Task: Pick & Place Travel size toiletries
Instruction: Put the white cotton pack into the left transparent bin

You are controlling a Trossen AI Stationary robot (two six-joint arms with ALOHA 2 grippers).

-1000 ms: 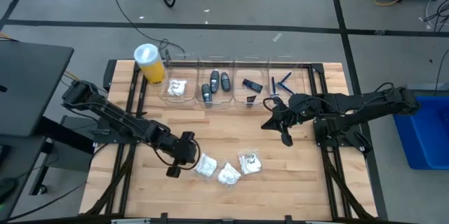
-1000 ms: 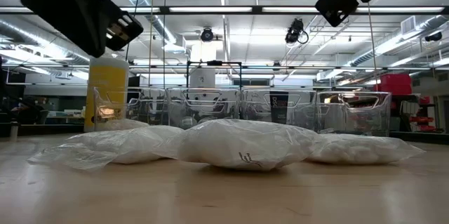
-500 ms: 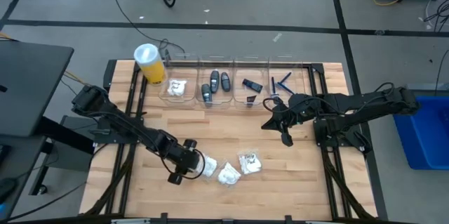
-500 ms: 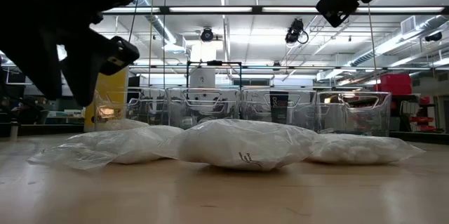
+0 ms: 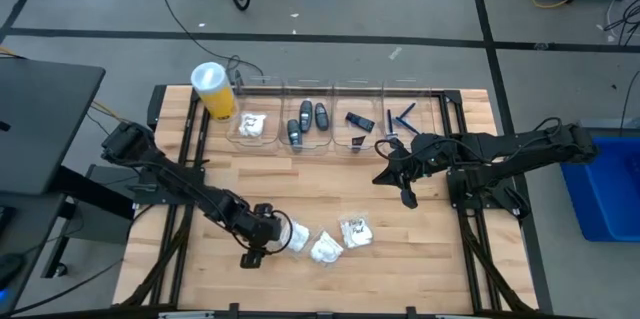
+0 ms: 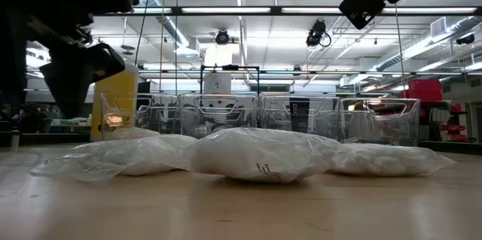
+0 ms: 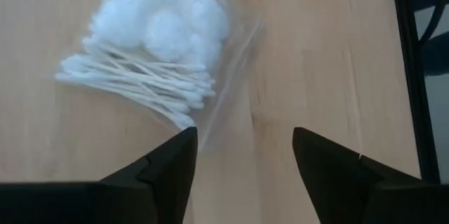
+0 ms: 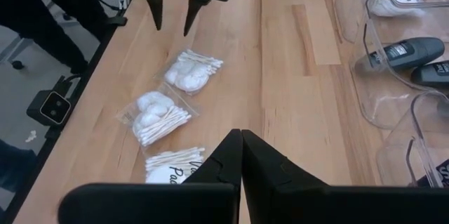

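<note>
White packet (image 7: 151, 55) on our surface (image 7: 316, 55), our left pincer (image 7: 242, 154) spread just beside it, our right pincer (image 8: 241, 155) clenched, well apart.

My count of what is on the table

I see three white packets (image 5: 323, 240) loose on the wood and a fourth (image 5: 251, 125) in a clear bin (image 5: 262, 141); there are four such bins in the row. Three dark grey oval pieces (image 5: 307, 120), two dark pieces, three blue razors (image 5: 402, 117) and one yellow cylinder (image 5: 214, 91).
</note>
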